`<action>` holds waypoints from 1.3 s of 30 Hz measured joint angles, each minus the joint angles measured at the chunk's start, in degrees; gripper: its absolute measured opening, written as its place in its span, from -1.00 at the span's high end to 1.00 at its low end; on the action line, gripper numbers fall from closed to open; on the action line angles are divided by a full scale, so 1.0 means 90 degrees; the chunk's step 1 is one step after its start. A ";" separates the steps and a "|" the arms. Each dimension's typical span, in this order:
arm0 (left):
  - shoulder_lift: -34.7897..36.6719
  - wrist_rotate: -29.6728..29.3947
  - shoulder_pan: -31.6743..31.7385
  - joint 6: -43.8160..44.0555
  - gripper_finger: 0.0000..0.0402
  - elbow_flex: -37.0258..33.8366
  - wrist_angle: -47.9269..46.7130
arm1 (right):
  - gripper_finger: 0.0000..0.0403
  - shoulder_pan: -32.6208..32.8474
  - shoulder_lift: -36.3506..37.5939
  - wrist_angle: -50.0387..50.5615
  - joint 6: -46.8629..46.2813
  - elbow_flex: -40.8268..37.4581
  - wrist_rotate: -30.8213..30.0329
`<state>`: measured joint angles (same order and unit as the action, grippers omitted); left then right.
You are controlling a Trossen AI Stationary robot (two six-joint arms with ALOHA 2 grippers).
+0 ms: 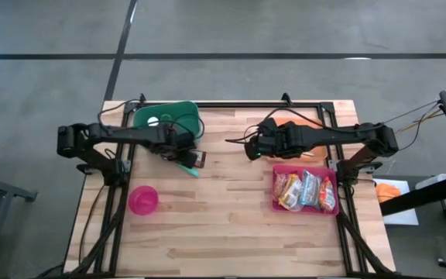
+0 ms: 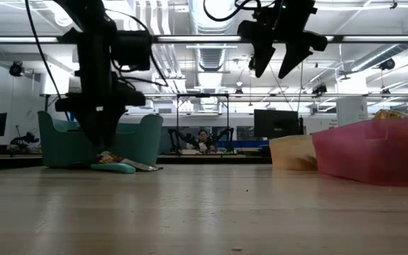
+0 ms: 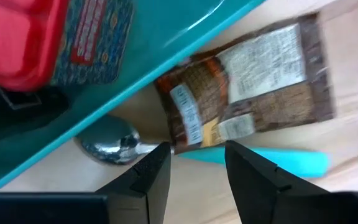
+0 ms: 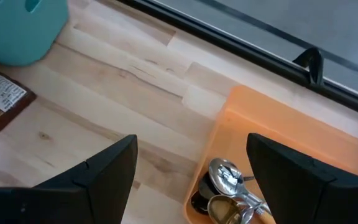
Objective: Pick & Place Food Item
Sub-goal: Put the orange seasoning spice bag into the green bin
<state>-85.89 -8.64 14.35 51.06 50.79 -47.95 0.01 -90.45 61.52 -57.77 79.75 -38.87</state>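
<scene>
A brown food packet (image 3: 247,81) lies flat on the table beside the green bin (image 1: 169,120), and its one end rests over a teal-handled spoon (image 3: 260,158). My left gripper (image 3: 194,165) is open and points down. Its fingers stand on either side of the spoon's neck and the packet's end. In the low view the left gripper (image 2: 108,150) hangs just above the table. My right gripper (image 1: 254,145) is open with nothing between its fingers, high over the middle of the table by the orange bin (image 4: 278,143). My left gripper comes from above with its fingers (image 3: 157,168) pointing down beside the spoon's neck (image 3: 185,151) and the packet's end (image 3: 179,124). Whether they touch either one, I cannot tell.
A red-lidded container with a blue patterned side lies inside the green bin. A pink tray (image 1: 279,208) holding several food packets stands at the right. A pink cup (image 1: 143,200) stands at the near left. Metal spoons (image 4: 229,180) lie in the orange bin.
</scene>
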 joint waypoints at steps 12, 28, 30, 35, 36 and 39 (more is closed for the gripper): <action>0.0024 0.0244 0.0000 0.0149 0.24 -0.0807 0.1096 | -0.49 0.0000 -0.0001 -0.0017 0.0283 0.0000 -0.0017; -0.0007 0.0166 0.0005 -0.0026 0.30 -0.1103 0.2055 | -0.49 0.0015 -0.0003 -0.0017 0.0466 0.0000 0.0012; -0.0005 0.0148 0.0000 -0.0030 0.37 -0.1148 0.2076 | -0.49 0.0015 -0.0003 -0.0015 0.0467 0.0000 0.0018; 0.0000 0.0098 0.0000 -0.0031 0.61 -0.1177 0.2112 | -0.49 0.0015 -0.0003 -0.0015 0.0494 -0.0001 0.0031; 0.0000 0.0084 0.0000 -0.0028 0.65 -0.1180 0.2139 | -0.49 0.0015 -0.0003 -0.0015 0.0496 0.0000 0.0031; 0.0000 0.0075 0.0000 -0.0026 0.78 -0.1179 0.2170 | -0.49 0.0015 -0.0003 -0.0012 0.0509 0.0000 0.0032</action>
<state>-85.89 -7.97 14.35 50.83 40.18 -28.42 0.14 -90.48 61.41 -53.18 79.75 -38.58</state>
